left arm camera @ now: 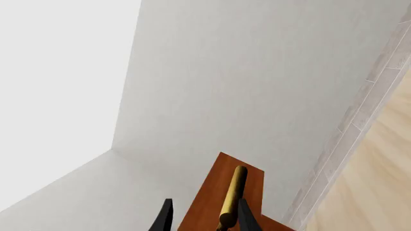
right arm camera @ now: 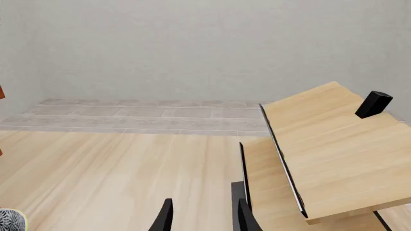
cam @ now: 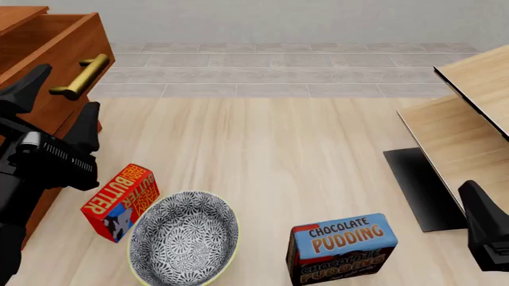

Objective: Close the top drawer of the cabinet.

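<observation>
The reddish-brown cabinet (cam: pixel 16 15) stands at the far left of the front view. Its top drawer (cam: pixel 92 42) is pulled out, and the brass bar handle (cam: pixel 80 76) sticks out from its front. My left gripper (cam: pixel 57 106) is open right in front of the drawer front, just on the near side of the handle. In the left wrist view the drawer front (left arm camera: pixel 215 192) and the handle (left arm camera: pixel 232 195) lie between the open fingers of the left gripper (left arm camera: pixel 205 221), with the handle close to one finger. My right gripper (right arm camera: pixel 204 217) is open and empty, low at the right.
A butter box (cam: pixel 119 201), a patterned bowl (cam: pixel 185 238) and a chocolate pudding box (cam: pixel 342 249) sit on the wooden surface near the front. Pale light-wood furniture (cam: pixel 469 119) stands at the right, also in the right wrist view (right arm camera: pixel 327 154). A grey wall lies behind.
</observation>
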